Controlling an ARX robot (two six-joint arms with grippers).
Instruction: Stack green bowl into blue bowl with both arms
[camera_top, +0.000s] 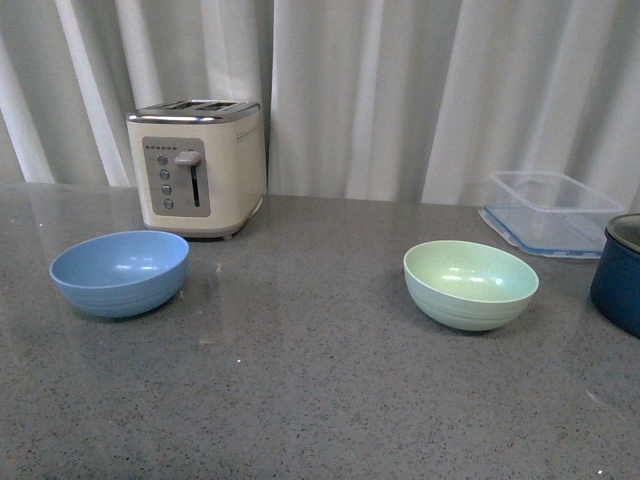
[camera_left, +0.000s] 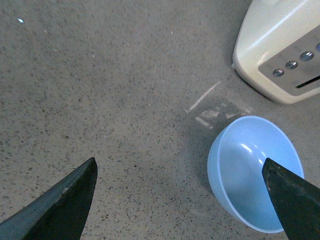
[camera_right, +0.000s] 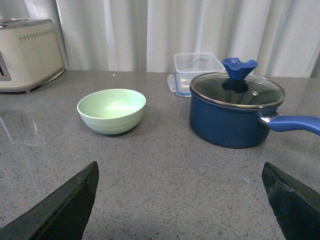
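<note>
Front view: no arm in frame. Blue bowl (camera_top: 120, 271) sits upright on the grey surface (camera_top: 300, 400), left side, just in front of the toaster (camera_top: 197, 165). Green bowl (camera_top: 470, 283) is upright too, right of centre and well apart from the blue one. A clear container (camera_top: 553, 210) and a navy pot (camera_top: 620, 275) stand further right. Both bowls are empty.

Left wrist view: left fingers (camera_left: 60, 210) are spread wide, nothing between them. They look down on the surface, with the blue bowl off toward one fingertip and not centred in the gap. No contact seen.

Right wrist view: right fingers (camera_right: 60, 210) are likewise spread wide and empty. The green bowl lies ahead, some way off and off-centre toward one finger. The lidded pot stands beside it, apart.

Progress: nothing done yet. Neither bowl is gripped or lifted, and no stack exists. All of it is left: the right arm has to close in on the green bowl, take its rim, and carry it across to the blue bowl. The left arm probably steadies or receives there.
</note>
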